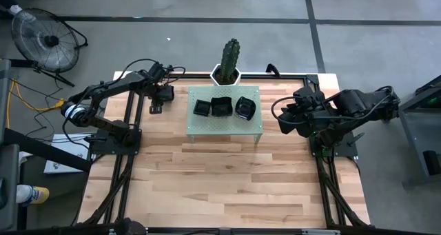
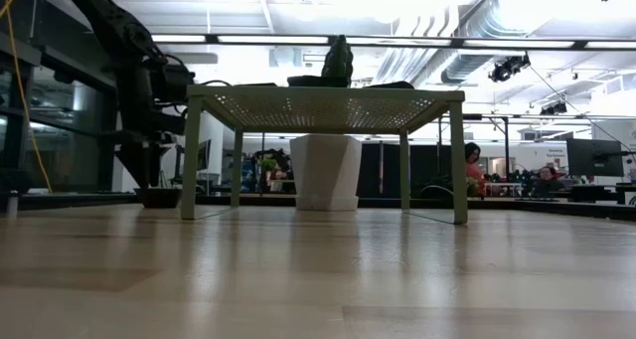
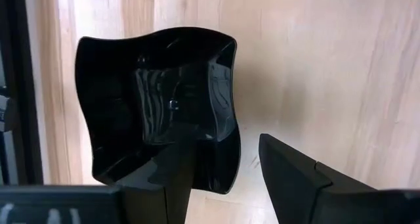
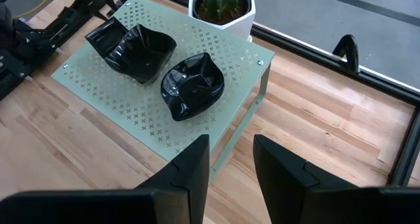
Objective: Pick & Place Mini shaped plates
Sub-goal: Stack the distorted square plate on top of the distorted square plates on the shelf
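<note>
A wavy-edged glossy black mini plate (image 3: 157, 92) lies flat on the wooden table, left of the pale green stand (image 1: 224, 127); in the low view it shows as a dark dish (image 2: 159, 196). My left gripper (image 3: 223, 148) (image 1: 157, 105) is open above it, pointing down. One finger stands over the plate's hollow and the other outside its rim. Three more black plates (image 1: 202, 107) (image 1: 221, 105) (image 1: 245, 108) rest on the stand's top. My right gripper (image 4: 231, 161) (image 1: 282, 119) is open and hovers off the stand's right side. My left gripper straddles the near rim (image 3: 231, 161) of the wavy plate from above, one finger (image 3: 172, 175) over the hollow and one finger (image 3: 295, 175) outside it. I cannot tell whether either finger touches the plate, which lies flat on the table.
A cactus in a white hexagonal pot (image 1: 226, 71) stands at the far edge behind the stand. A black frame (image 1: 131, 159) runs along the table's edges. Bare wood (image 1: 220, 187) fills the near half. People sit in the room beyond the table (image 2: 475, 170).
</note>
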Action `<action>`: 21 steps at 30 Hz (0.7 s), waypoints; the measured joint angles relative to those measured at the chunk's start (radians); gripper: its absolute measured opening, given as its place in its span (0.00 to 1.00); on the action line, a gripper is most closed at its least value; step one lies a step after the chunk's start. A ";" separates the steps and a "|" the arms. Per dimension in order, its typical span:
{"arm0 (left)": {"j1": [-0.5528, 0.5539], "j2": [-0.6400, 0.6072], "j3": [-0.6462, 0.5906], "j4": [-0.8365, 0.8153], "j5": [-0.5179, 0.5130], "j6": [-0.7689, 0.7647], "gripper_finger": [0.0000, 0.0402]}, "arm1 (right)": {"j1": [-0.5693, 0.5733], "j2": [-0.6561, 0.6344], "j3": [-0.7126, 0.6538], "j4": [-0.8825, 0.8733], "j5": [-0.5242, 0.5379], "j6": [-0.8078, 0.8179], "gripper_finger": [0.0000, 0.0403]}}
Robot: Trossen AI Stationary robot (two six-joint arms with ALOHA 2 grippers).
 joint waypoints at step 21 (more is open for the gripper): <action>0.000 0.045 0.000 0.025 0.003 -0.028 0.41 | 0.000 0.000 0.000 0.007 0.011 0.000 0.28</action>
